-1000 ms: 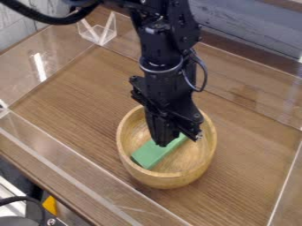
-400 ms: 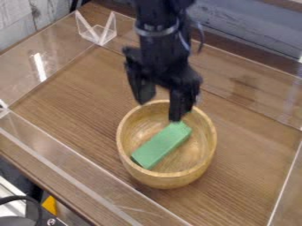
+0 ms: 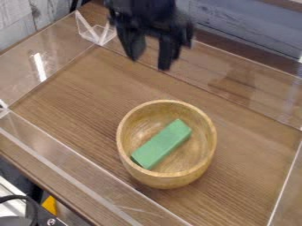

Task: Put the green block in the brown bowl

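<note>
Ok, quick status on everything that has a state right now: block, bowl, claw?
green block: lying flat inside the bowl, on a diagonal, nothing touching it.
brown bowl: upright on the wooden table, holding the block.
claw: above and behind the bowl, fingers apart, holding nothing.

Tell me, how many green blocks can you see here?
1: the green block lies inside the brown bowl on the table, slanted across its bottom. None seems hidden.
</note>
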Controlling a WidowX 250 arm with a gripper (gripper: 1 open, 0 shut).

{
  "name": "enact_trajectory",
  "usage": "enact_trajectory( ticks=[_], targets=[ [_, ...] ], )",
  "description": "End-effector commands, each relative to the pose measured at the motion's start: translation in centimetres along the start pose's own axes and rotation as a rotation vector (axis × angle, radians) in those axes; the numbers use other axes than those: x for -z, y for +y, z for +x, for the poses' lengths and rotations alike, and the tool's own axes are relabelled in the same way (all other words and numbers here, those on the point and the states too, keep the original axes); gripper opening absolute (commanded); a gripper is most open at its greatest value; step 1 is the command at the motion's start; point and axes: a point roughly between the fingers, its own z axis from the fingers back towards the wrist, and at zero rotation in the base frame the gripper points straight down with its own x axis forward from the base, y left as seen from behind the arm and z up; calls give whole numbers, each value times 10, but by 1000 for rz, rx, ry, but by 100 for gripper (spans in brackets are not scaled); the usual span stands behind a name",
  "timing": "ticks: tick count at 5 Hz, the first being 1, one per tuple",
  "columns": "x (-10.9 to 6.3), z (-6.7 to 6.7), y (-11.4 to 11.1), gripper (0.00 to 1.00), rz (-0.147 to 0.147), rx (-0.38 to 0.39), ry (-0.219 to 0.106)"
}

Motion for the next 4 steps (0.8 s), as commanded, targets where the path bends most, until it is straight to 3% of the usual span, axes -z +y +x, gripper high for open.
enact_trajectory(
  ticks=[1, 2, 4],
  targets=[
    [12, 15, 18, 0, 28, -21, -56],
    [38, 7, 21, 0, 39, 5, -37],
    [75, 9, 23, 0, 40, 66, -23]
  ],
)
